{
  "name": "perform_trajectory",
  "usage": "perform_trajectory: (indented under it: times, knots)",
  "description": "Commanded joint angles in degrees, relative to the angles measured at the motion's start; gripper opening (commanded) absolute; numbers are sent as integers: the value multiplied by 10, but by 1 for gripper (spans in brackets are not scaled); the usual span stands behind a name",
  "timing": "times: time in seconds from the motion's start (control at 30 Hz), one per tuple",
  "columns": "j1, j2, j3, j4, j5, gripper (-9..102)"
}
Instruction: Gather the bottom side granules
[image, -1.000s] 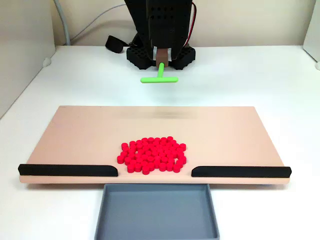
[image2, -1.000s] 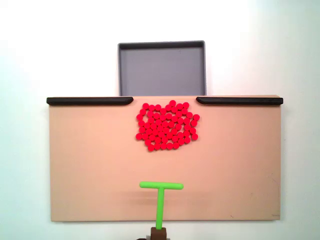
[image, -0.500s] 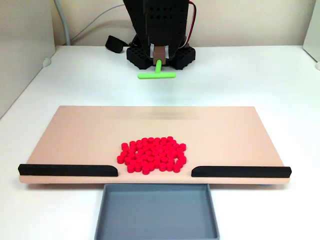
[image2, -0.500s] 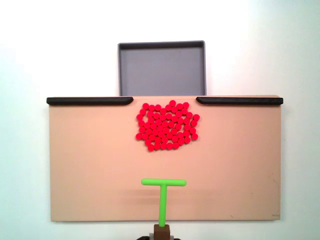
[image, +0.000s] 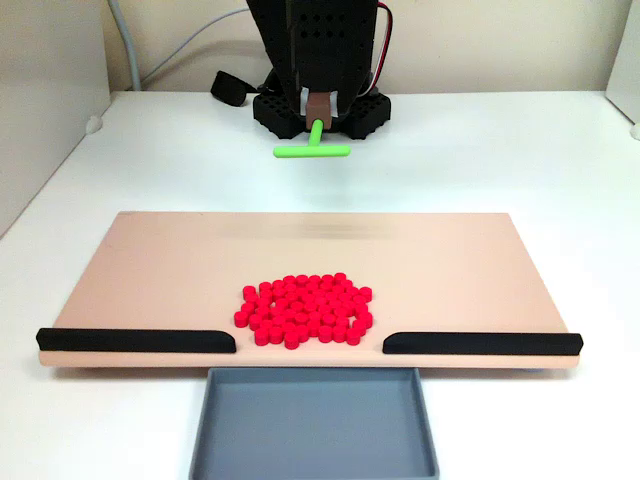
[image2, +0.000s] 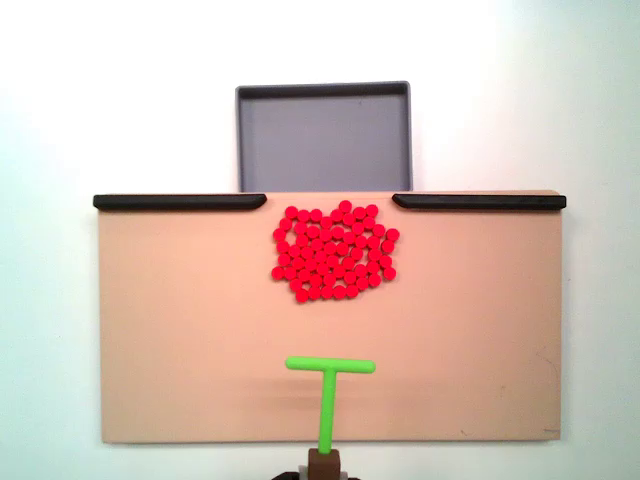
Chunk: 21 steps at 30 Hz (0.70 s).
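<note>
Dozens of red granules (image: 304, 310) lie clustered on my board (image: 150, 280), between two black rails, near the grey tray (image: 315, 420). My pincer (image: 318, 118) grasps the green T-stick (image: 312, 150).

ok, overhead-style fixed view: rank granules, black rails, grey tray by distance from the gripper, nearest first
Gripper sits at the bottom edge, holding the green T tool.
1. Granules, centre of board, just below the gap.
2. Black rails, at the board's top edge, left and right.
3. Grey tray, beyond the board.

grey tray (image: 312, 420) (below tan board (image: 180, 270)), 2 black rails (image: 136, 340)
</note>
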Motion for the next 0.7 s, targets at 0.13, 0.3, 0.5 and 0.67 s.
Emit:
perform_trajectory:
  times: [0.13, 0.3, 0.5, 0.67]
  knots:
    - [-4, 12, -11, -2, 4, 0]
    - [-4, 10, -12, -2, 4, 0]
    - [-6, 10, -13, -2, 2, 0]
    - [-7, 5, -11, -2, -4, 0]
